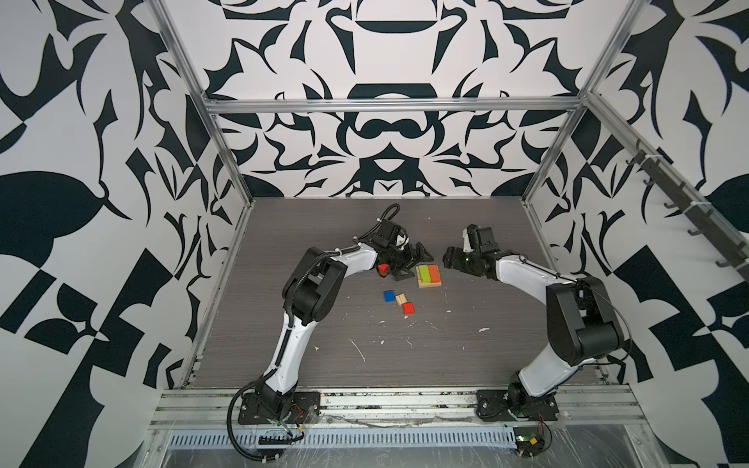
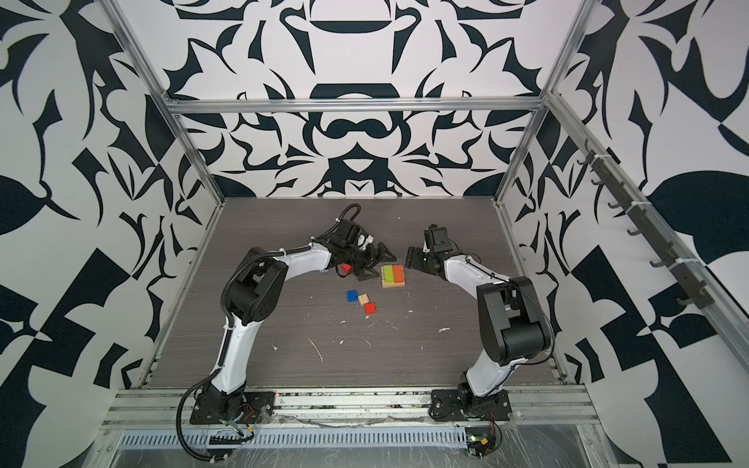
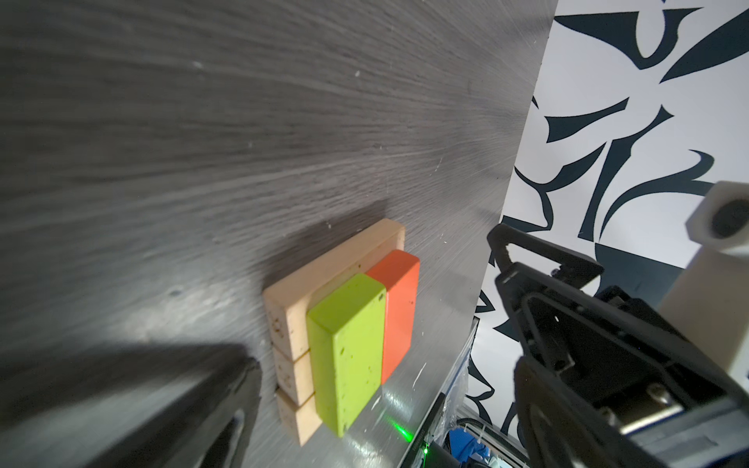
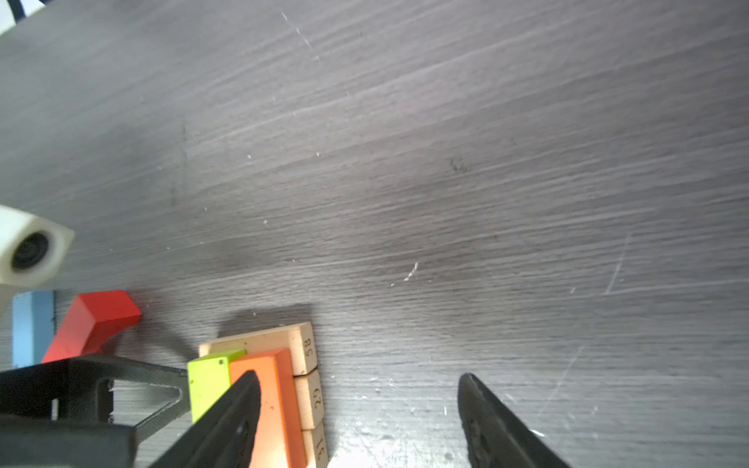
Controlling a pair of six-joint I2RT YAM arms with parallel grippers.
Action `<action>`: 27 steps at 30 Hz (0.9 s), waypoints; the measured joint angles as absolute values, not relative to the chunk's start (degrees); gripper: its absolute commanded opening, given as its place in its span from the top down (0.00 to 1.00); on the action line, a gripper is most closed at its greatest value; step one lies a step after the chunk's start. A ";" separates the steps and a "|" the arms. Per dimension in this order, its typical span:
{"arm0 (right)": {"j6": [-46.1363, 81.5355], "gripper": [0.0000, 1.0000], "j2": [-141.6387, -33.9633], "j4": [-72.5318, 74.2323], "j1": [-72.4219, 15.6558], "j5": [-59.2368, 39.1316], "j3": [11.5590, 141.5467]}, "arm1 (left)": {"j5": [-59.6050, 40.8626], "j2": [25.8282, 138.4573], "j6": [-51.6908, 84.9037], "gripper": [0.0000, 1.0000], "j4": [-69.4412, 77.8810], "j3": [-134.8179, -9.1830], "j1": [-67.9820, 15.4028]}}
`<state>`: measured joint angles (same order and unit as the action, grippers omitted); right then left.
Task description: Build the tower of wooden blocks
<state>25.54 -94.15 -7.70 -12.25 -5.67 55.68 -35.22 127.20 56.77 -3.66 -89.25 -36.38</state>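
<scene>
The wood block tower's foot is three tan planks [image 1: 425, 285] [image 3: 336, 267] lying side by side. A lime green plank [image 1: 424, 274] [image 3: 348, 352] and an orange plank [image 1: 434, 274] [image 4: 271, 405] lie on them. My left gripper [image 1: 413, 265] [image 3: 375, 304] stands open and empty just left of this stack, facing it. On the stack's right, my right gripper [image 1: 450, 257] [image 4: 360, 413] is open and empty. One of its fingers [image 4: 239, 405] shows in front of the orange plank. A red block [image 1: 383, 269] [image 4: 93, 324] lies under the left wrist.
Nearer the front lie a blue cube [image 1: 389, 296], a tan cube [image 1: 401, 300] and a red cube [image 1: 408, 308] in a row. A pale blue piece [image 4: 32, 324] shows beyond the red block. White scuffs mark the grey table [image 1: 466, 324].
</scene>
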 measured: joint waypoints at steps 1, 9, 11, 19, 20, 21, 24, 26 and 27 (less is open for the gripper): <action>25.54 0.19 -93.95 -7.99 -12.25 -5.61 55.68 | -35.18 126.82 56.55 0.00 -4.01 -89.25 -36.32; 25.26 0.18 -90.11 -11.16 -12.25 -5.89 55.68 | -35.20 122.41 52.95 0.00 -8.36 -91.02 -35.81; 24.75 0.18 -89.10 -11.97 -12.27 -6.66 55.70 | -35.18 120.97 52.16 0.00 -9.37 -91.07 -35.48; 21.56 0.20 -88.20 -16.91 -13.89 -9.89 56.93 | -34.59 114.72 48.62 0.01 -12.49 -90.35 -32.16; 21.02 0.20 -88.20 -17.52 -14.31 -10.33 57.36 | -34.48 113.93 48.21 0.00 -12.67 -89.71 -31.53; 20.47 0.20 -88.20 -18.20 -14.83 -10.76 57.95 | -34.41 113.08 47.88 0.01 -12.84 -88.86 -30.83; 18.74 0.20 -88.27 -19.99 -16.73 -11.86 60.14 | -34.24 110.67 46.85 0.00 -13.15 -85.56 -28.93; 17.41 0.20 -88.82 -20.99 -18.41 -12.43 62.30 | -34.24 109.49 46.30 0.01 -13.37 -83.29 -27.66; 16.69 0.20 -89.36 -21.52 -19.40 -12.62 63.61 | -34.26 108.92 46.00 0.01 -13.58 -82.17 -27.05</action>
